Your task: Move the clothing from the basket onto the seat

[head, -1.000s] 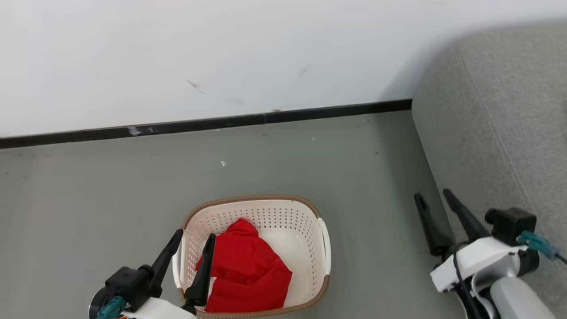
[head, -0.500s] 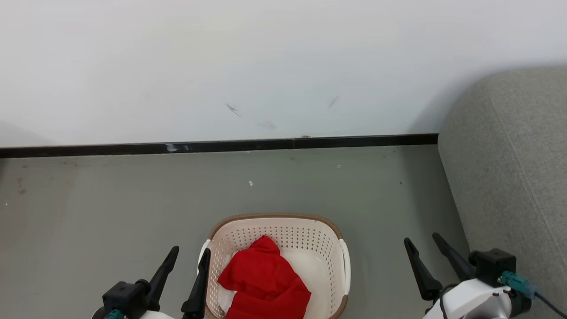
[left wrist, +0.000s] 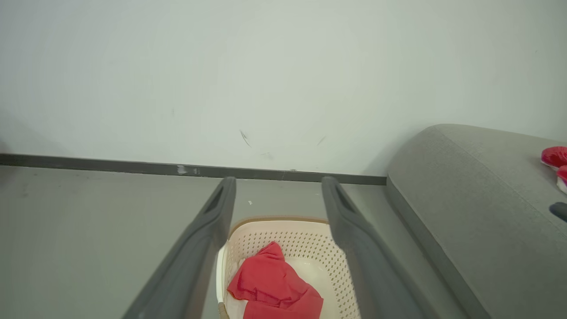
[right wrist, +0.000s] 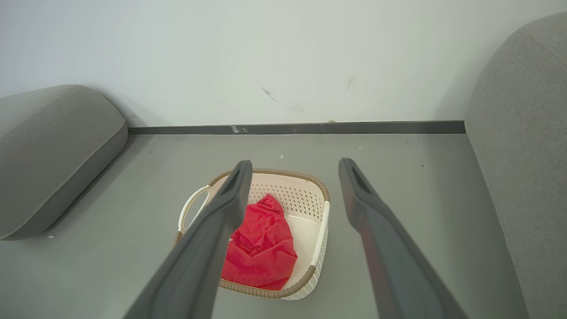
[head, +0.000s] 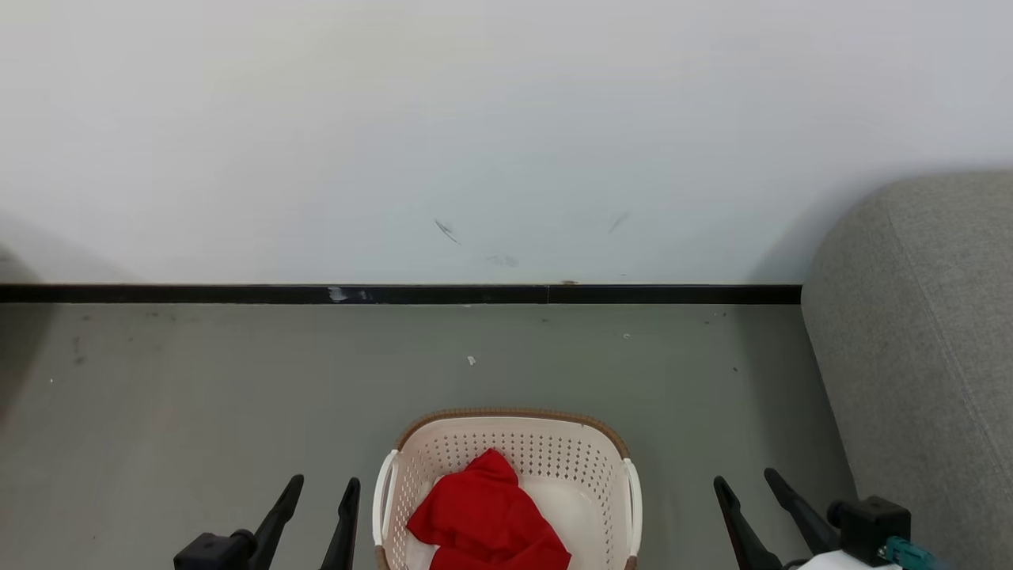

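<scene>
The cream perforated basket [head: 510, 417] with a brown rim stands on the grey floor at the bottom middle of the head view. Crumpled red clothing [head: 487, 518] lies inside it, on its left side. My left gripper [head: 323, 483] is open just left of the basket, apart from it. Open too, my right gripper [head: 744, 477] hangs between the basket and the grey seat [head: 918, 356]. The left wrist view looks past the open left gripper [left wrist: 278, 181] at the clothing [left wrist: 270, 285] and shows another red piece [left wrist: 554, 157] on the seat [left wrist: 478, 212]. The right gripper [right wrist: 296, 164] hangs open to the right of the basket [right wrist: 319, 248].
A white wall with a black skirting board [head: 396, 294] closes the floor behind the basket. A second grey cushion [right wrist: 53, 146] lies on the floor to the left in the right wrist view. Bare floor [head: 198, 396] spreads left of the basket.
The head camera has swung and tilted, so more wall shows. My left gripper's finger, which overlapped the basket and the clothing, now stands left of the basket. Both grippers stay open.
</scene>
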Tool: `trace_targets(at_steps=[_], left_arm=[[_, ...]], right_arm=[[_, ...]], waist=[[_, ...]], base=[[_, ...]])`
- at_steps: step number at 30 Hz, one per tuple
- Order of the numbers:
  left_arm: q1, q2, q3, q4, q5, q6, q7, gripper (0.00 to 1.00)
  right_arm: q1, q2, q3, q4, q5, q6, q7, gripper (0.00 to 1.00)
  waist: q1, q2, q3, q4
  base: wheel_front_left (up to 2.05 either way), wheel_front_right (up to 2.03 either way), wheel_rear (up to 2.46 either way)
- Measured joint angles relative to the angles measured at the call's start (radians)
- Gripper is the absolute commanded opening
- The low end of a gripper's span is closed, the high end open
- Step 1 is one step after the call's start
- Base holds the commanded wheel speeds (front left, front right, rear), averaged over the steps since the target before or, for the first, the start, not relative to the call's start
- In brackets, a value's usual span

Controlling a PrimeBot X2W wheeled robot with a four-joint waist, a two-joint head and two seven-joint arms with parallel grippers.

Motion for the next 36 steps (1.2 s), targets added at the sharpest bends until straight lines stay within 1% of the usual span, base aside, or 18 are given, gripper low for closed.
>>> trace_targets(at_steps=[10,21,27,34,36], left_arm=[[0.039,0.001,0.003,0.004,0.015,-0.002,0.000,1.00],[0.039,0.005,-0.042,0.003,0.033,-0.033,0.002,1.00],[0.019,0.005,-0.077,0.003,0.033,-0.054,0.041,1.00],[-0.046,-0.001,-0.119,0.012,0.045,-0.080,0.091,1.00],[-0.062,-0.006,-0.132,0.017,0.051,-0.080,0.107,1.00]], right_arm=[[0.053,0.011,-0.002,-0.026,-0.022,0.000,0.000,1.00],[0.103,0.020,-0.032,-0.059,-0.035,0.000,0.000,1.00],[0.126,0.025,-0.043,-0.078,-0.044,0.000,0.000,1.00],[0.148,0.027,-0.047,-0.095,-0.044,0.000,0.000,1.00],[0.154,0.027,-0.046,-0.105,-0.044,0.000,0.000,1.00]], waist=[[0.0000,0.0000,-0.022,-0.002],[-0.0001,0.0000,0.007,-0.024],[-0.0001,0.0000,0.036,-0.036],[0.0000,0.0000,0.082,-0.050],[0.0000,0.0000,0.097,-0.054]], base=[[0.00,0.00,0.00],[0.00,0.00,0.00],[0.00,0.00,0.00],[0.00,0.00,0.00],[0.00,0.00,0.00]])
